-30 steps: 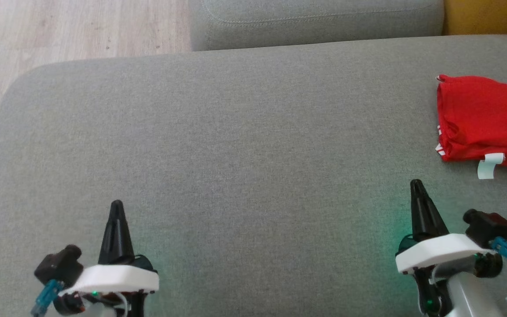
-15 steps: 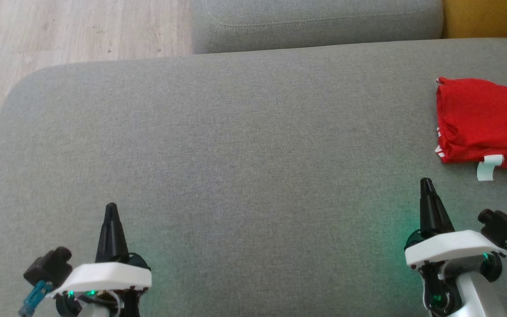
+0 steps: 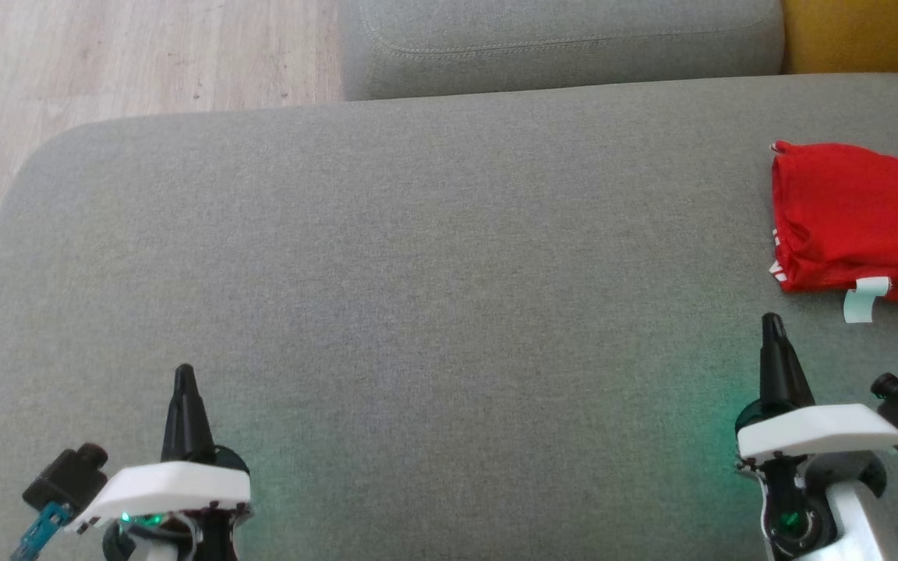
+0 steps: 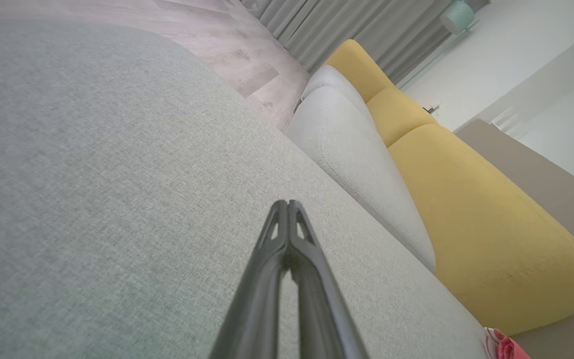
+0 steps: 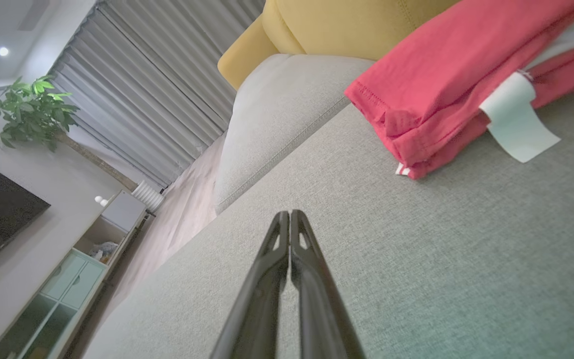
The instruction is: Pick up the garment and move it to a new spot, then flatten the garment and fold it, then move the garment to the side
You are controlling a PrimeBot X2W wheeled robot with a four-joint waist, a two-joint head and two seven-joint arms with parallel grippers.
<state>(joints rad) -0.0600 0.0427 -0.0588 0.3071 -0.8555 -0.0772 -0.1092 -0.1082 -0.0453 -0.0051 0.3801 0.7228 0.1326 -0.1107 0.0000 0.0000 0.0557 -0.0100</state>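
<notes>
The garment (image 3: 854,214) is red with white trim and a white tag, folded into a compact stack at the right edge of the grey sofa seat (image 3: 433,257). The right wrist view shows the garment (image 5: 446,85) at upper right, tag hanging off its front. My right gripper (image 3: 770,321) is shut and holds nothing; it hovers just short of the garment's near left corner. My left gripper (image 3: 183,371) is shut and holds nothing, low at the near left of the seat, far from the garment. In the wrist views both grippers (image 4: 287,203) (image 5: 289,213) have their tips pressed together.
A grey back cushion (image 3: 558,39) runs along the far side, with a yellow cushion (image 3: 862,35) to its right. Wooden floor (image 3: 106,62) lies beyond the seat's rounded far-left corner. A wide stretch of bare seat separates the two grippers.
Both grippers have drawn back and outward: the left down and to the left, the right to the right. The head view has shifted slightly. The garment lies as before.
</notes>
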